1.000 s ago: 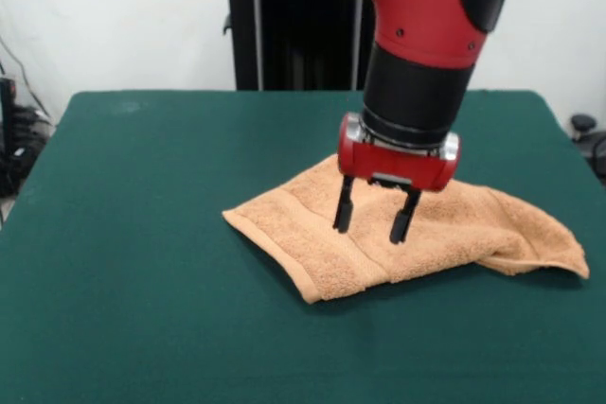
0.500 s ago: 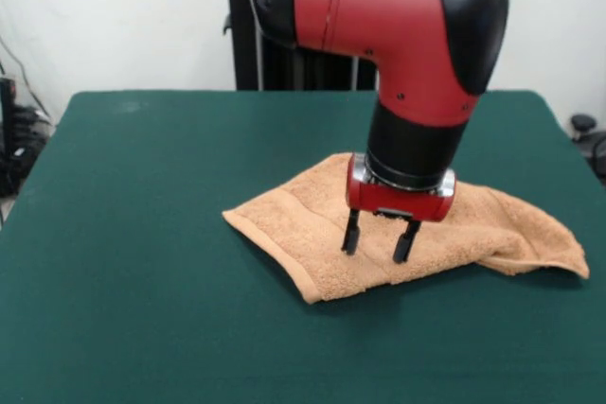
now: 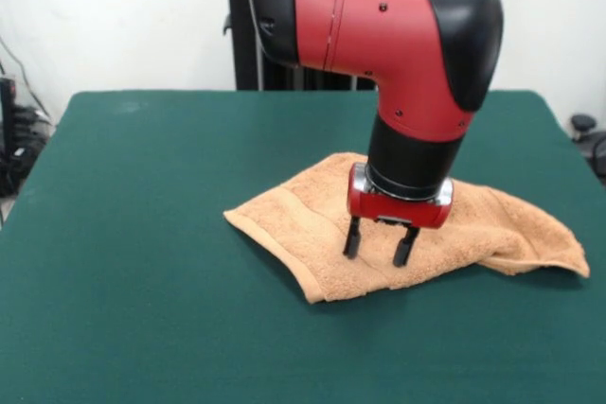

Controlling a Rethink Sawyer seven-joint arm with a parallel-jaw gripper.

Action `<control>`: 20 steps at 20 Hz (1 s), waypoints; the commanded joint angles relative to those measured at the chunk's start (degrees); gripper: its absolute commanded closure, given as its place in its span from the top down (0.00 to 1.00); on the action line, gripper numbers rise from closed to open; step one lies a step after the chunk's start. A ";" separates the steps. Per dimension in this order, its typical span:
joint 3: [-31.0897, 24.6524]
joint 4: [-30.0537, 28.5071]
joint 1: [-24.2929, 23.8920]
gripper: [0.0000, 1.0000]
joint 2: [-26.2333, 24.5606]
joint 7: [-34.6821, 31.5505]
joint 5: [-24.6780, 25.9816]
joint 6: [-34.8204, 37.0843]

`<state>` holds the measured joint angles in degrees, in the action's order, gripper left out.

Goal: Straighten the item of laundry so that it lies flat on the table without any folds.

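Towel, orange-tan terry, lying folded on green table; gripper down on it, fingers parted.

Nearest: bare felt of the table point(image 3: 142, 328). Next: towel point(image 3: 294, 234), right of centre, doubled over, a woven band running along its near-left edge, its right end rumpled and reaching toward the table's right side. On the towel's middle: gripper point(image 3: 378, 245), two black fingers spread apart with tips at the cloth, nothing pinched between them. Above: red and black arm point(image 3: 379, 26), coming down from the top. Farthest: white wall point(image 3: 114, 16).
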<state>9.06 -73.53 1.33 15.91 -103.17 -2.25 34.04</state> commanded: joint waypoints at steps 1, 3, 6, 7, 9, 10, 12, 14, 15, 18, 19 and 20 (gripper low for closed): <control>-6.17 -1.64 1.17 1.00 -0.23 -2.67 1.38 2.39; -5.95 -1.29 1.46 1.00 0.20 -2.89 1.23 3.07; -5.20 -1.68 1.91 1.00 1.23 -3.71 0.99 4.08; -4.72 -1.70 2.10 1.00 1.63 -3.96 1.05 4.52; -4.09 -0.24 2.33 1.00 1.88 -3.48 1.37 6.04; -4.00 0.64 2.34 1.00 1.66 -3.39 1.33 6.71; -4.12 2.66 2.19 1.00 0.77 -3.04 1.22 7.87; -4.19 4.97 2.10 1.00 -0.30 -2.83 1.16 8.92; -4.20 6.02 2.08 1.00 -0.83 -2.79 1.18 9.24; -4.12 8.74 2.16 1.00 -1.98 -2.81 1.21 10.55; -4.13 9.88 2.17 1.00 -2.45 -2.76 1.23 11.12; -4.17 11.09 2.16 1.00 -2.96 -2.72 1.24 11.65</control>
<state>9.06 -67.79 1.63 16.34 -103.17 -2.23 37.69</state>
